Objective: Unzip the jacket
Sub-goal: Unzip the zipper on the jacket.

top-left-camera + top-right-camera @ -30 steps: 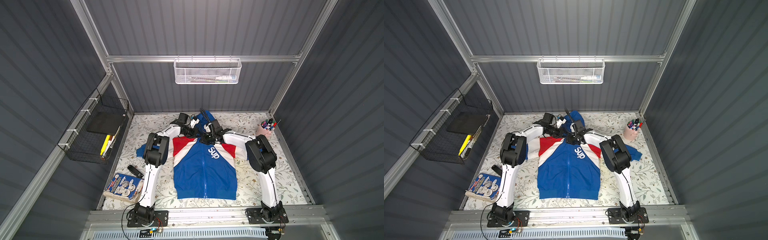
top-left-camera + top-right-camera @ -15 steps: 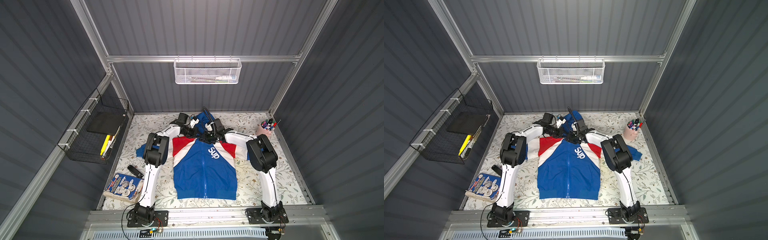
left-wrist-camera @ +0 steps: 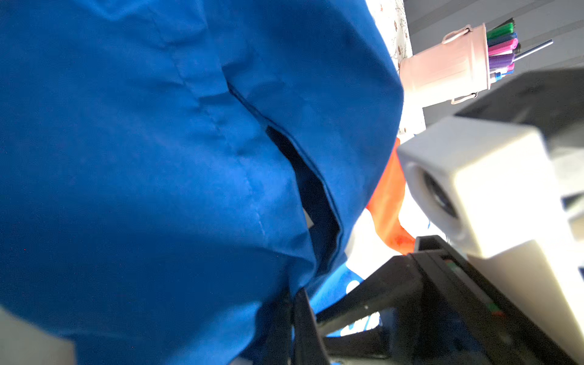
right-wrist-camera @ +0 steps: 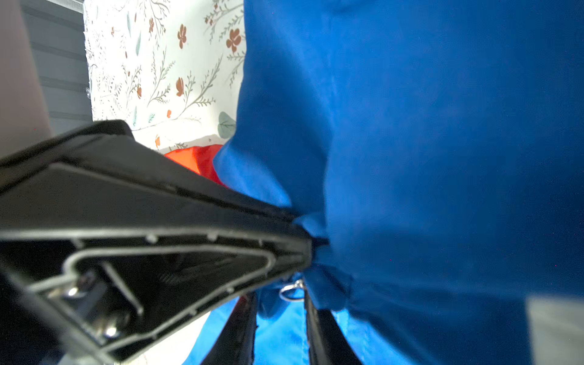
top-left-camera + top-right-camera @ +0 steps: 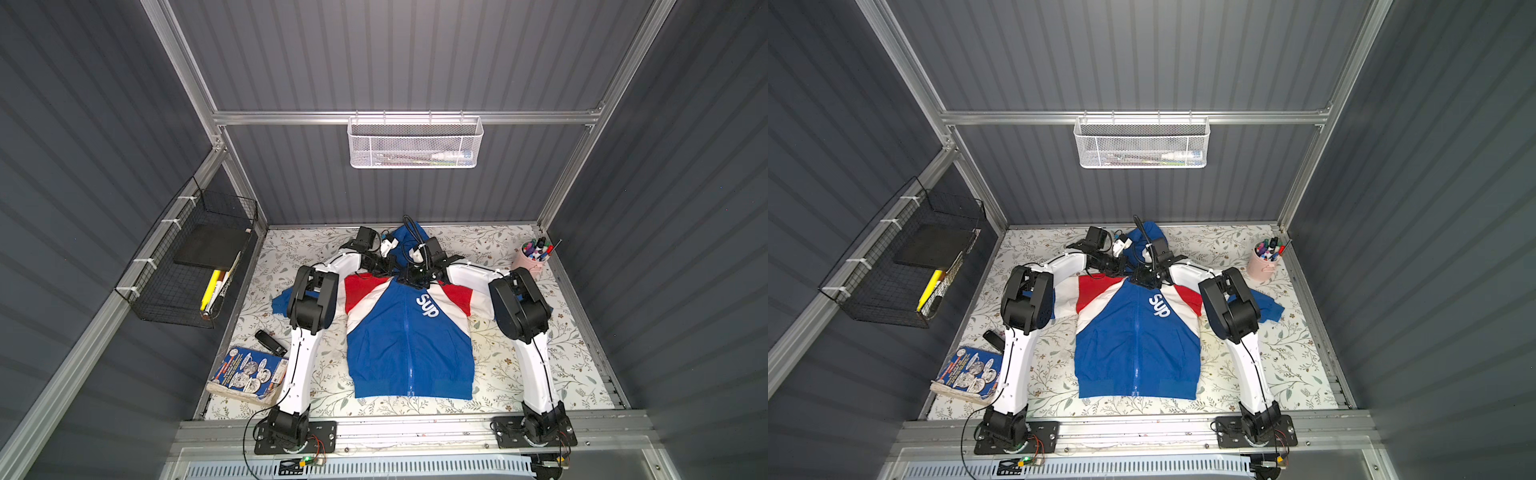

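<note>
The jacket [image 5: 409, 332] lies flat and zipped on the tabletop [image 5: 515, 374]. At its collar, the left gripper [image 4: 308, 243] has its jaws closed on the blue fabric. The right gripper [image 4: 279, 297] has its jaws apart, with the ring zipper pull [image 4: 292, 290] between them.

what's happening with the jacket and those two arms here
Two robot arms are at the collar of a blue jacket lying flat on the table, about to unzip it. The left hand is clamped on blue fabric by the collar. The right hand is open, fingers either side of the ring zipper pull, not gripping it. In both top views the zip looks closed all the way down.
</note>
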